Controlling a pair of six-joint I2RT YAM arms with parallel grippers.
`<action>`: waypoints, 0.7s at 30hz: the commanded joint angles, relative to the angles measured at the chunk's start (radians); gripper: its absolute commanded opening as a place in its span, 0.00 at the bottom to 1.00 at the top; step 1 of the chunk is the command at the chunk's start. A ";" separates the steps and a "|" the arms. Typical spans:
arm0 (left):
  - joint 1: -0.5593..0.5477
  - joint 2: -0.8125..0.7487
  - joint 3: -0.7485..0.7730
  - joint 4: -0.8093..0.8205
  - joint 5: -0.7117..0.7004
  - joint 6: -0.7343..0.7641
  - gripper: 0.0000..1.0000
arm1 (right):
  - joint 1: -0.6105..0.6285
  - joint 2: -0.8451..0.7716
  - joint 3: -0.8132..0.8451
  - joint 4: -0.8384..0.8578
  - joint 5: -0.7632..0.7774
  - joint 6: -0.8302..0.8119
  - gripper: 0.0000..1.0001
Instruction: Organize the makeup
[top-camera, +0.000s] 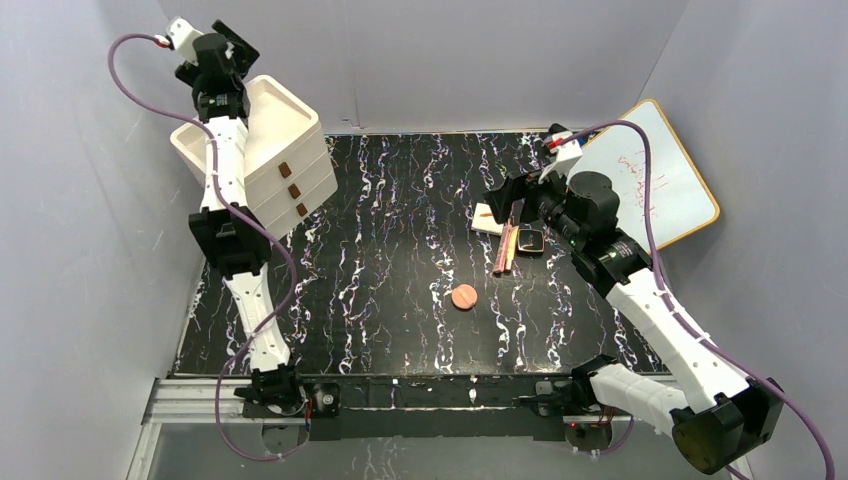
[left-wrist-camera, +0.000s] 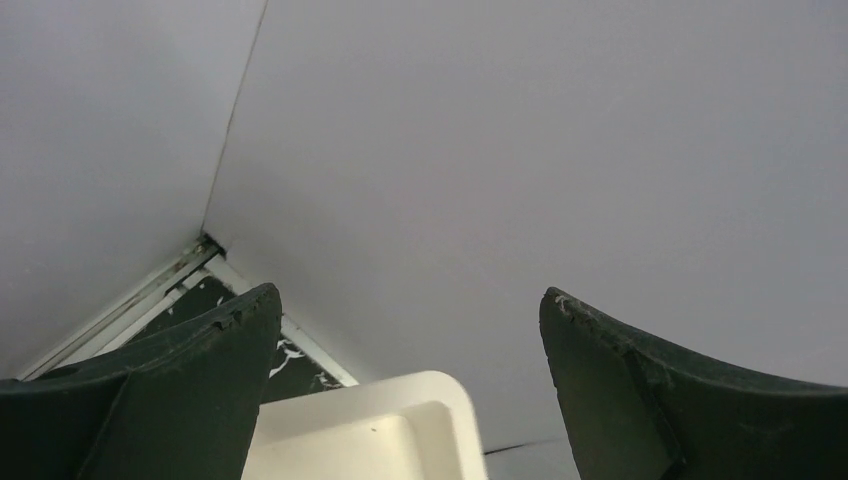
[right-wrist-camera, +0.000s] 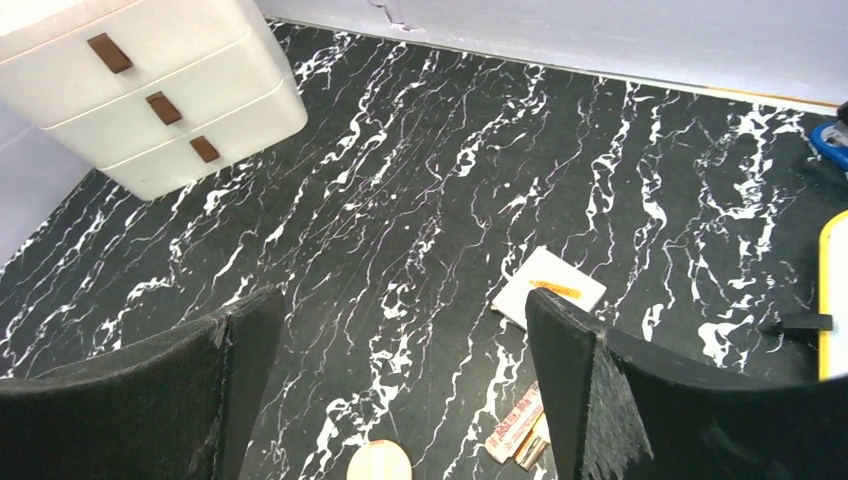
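The makeup lies right of the mat's centre: a round copper-brown disc (top-camera: 464, 296), a white square palette with a brown stripe (top-camera: 488, 218), slim pink-brown sticks (top-camera: 505, 250) and a small dark square compact (top-camera: 530, 241). My right gripper (top-camera: 508, 196) is open and empty, hovering over the palette and the sticks. In the right wrist view its jaws (right-wrist-camera: 400, 305) stand wide apart, with the disc (right-wrist-camera: 379, 462), the palette (right-wrist-camera: 549, 288) and the sticks (right-wrist-camera: 517, 427) below. My left gripper (top-camera: 232, 48) is open and empty, raised above the white box. Its jaws (left-wrist-camera: 410, 295) face the wall.
The white three-drawer box (top-camera: 280, 115) stands at the far left, its drawers shut (right-wrist-camera: 150, 90), and its top corner shows in the left wrist view (left-wrist-camera: 380, 430). A whiteboard with red writing (top-camera: 655, 175) leans at the far right. Grey walls enclose the black marbled mat (top-camera: 380, 220).
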 joint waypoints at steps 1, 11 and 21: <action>0.004 0.015 0.036 0.089 -0.105 0.027 0.98 | 0.003 -0.020 -0.001 -0.041 -0.041 0.021 0.99; 0.051 0.080 0.014 0.105 -0.199 0.101 0.98 | 0.004 -0.001 0.020 -0.137 -0.070 0.011 0.99; 0.135 0.122 -0.017 0.024 -0.145 0.051 0.99 | 0.005 0.040 0.039 -0.133 -0.122 0.032 0.99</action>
